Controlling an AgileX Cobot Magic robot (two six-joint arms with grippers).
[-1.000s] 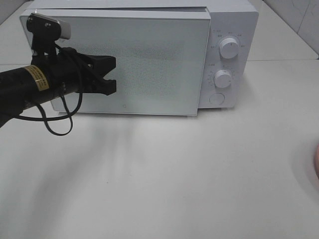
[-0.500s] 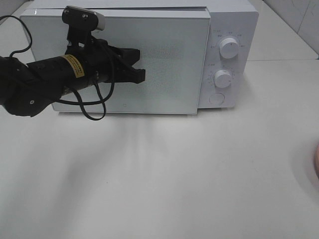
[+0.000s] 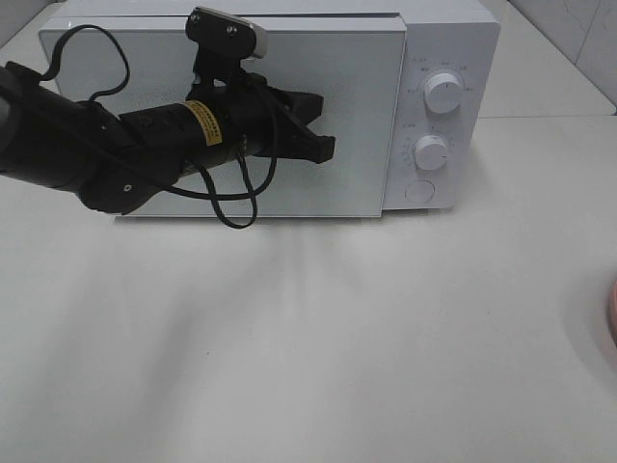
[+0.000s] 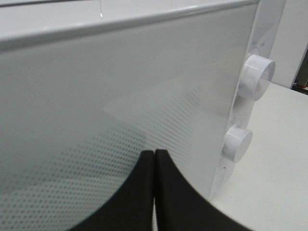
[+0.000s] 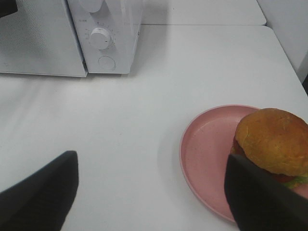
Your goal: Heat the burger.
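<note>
The burger (image 5: 273, 140), with a golden-brown bun, sits on a pink plate (image 5: 207, 149) on the table, seen in the right wrist view. My right gripper (image 5: 150, 166) hangs open above the table beside the plate, one finger overlapping the burger's near edge in the picture. It holds nothing. The white microwave (image 3: 443, 39) stands at the back, its door (image 3: 357, 116) lying against the body. My left gripper (image 3: 328, 149) is shut and empty, its tips close in front of the door's middle right. In the left wrist view the left gripper (image 4: 154, 159) points at the door glass.
Two knobs (image 3: 442, 93) (image 3: 431, 151) and a round button (image 3: 420, 190) are on the microwave's right panel. A sliver of the pink plate (image 3: 612, 313) shows at the right edge of the high view. A tiled wall rises behind at the right.
My left arm has swept to the right across the front of the door, and the door's right edge has come in toward the body. The right gripper stays open.
</note>
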